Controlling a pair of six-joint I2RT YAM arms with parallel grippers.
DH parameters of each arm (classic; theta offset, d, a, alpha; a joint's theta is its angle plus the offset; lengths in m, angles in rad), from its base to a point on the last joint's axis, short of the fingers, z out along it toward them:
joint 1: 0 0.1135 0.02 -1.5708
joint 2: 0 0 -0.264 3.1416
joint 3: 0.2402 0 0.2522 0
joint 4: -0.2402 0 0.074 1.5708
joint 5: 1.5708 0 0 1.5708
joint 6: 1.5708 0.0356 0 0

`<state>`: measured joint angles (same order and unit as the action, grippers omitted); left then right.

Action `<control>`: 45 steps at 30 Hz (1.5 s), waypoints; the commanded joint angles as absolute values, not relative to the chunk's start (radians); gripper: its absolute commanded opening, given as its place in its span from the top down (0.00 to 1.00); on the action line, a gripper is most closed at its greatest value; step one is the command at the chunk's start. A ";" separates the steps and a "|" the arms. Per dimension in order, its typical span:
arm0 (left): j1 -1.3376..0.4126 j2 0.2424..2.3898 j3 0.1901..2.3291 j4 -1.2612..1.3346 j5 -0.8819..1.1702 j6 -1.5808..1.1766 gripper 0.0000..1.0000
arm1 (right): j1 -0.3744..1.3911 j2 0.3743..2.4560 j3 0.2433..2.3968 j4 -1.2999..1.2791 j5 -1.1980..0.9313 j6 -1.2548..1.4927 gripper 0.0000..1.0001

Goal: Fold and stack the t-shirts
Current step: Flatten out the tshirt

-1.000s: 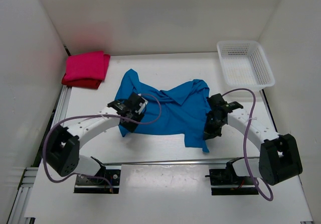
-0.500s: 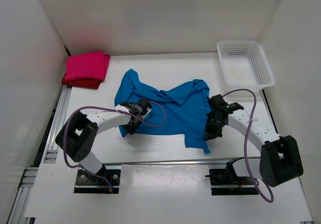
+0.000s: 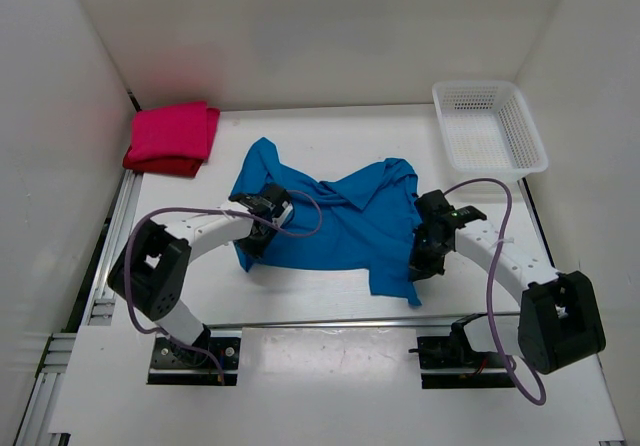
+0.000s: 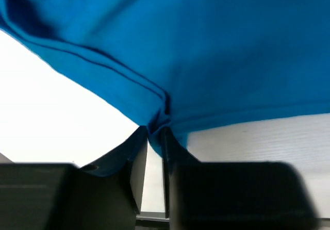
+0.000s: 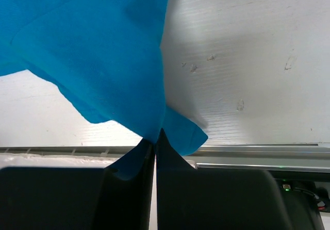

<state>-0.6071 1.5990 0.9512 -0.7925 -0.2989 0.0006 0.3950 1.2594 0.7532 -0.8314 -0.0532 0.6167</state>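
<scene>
The table point(image 3: 320, 291) is carrying the blue t-shirt point(image 3: 340, 221), which is lying crumpled at its centre. The magenta t-shirt point(image 3: 172, 131) is sitting folded on the dark red t-shirt point(image 3: 160, 164) at ten o'clock. The left gripper point(image 4: 155, 137) is pinching the blue edge at eight o'clock, and the right gripper point(image 5: 155, 137) is clamping it at four o'clock.

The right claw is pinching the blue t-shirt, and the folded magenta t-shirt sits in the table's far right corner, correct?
Not quite: the folded magenta t-shirt sits in the far left corner, not the far right, as the top external view shows. The right claw does pinch the blue t-shirt.
</scene>
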 commanded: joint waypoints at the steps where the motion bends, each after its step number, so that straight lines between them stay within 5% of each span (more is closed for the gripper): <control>1: -0.565 1.577 0.988 -0.801 -0.267 0.000 0.73 | 0.387 1.235 0.747 -0.848 -0.014 0.594 1.00; 3: -0.529 1.589 0.988 -0.801 -0.267 0.000 0.88 | 0.373 1.235 0.738 -0.861 -0.005 0.585 0.96; 4: -0.517 1.589 0.997 -0.801 -0.246 0.000 0.90 | 0.362 1.235 0.738 -0.871 0.005 0.575 0.79; 7: -0.457 1.557 0.997 -0.810 -0.200 0.000 0.90 | 0.362 1.206 0.750 -0.893 0.005 0.565 0.54; 11: -0.333 1.441 0.997 -0.854 -0.070 0.000 0.90 | 0.362 1.117 0.761 -0.933 0.046 0.565 0.42; 17: -0.161 1.296 0.911 -0.854 -0.006 0.000 0.90 | 0.400 1.023 0.676 -0.923 0.004 0.618 0.49; 24: -0.011 1.296 0.900 -0.854 -0.158 0.000 0.90 | 0.477 1.023 0.647 -0.844 0.049 0.730 0.79; 29: 0.021 1.269 0.867 -0.879 -0.158 0.000 0.90 | 0.549 1.072 0.661 -0.807 0.078 0.770 0.82; 34: 0.049 1.259 0.815 -0.867 -0.206 0.000 0.90 | 0.691 1.111 0.641 -0.786 0.086 0.821 0.58; 45: 0.049 1.259 0.801 -0.877 -0.170 0.000 0.90 | 0.827 1.169 0.560 -0.765 0.185 0.902 0.33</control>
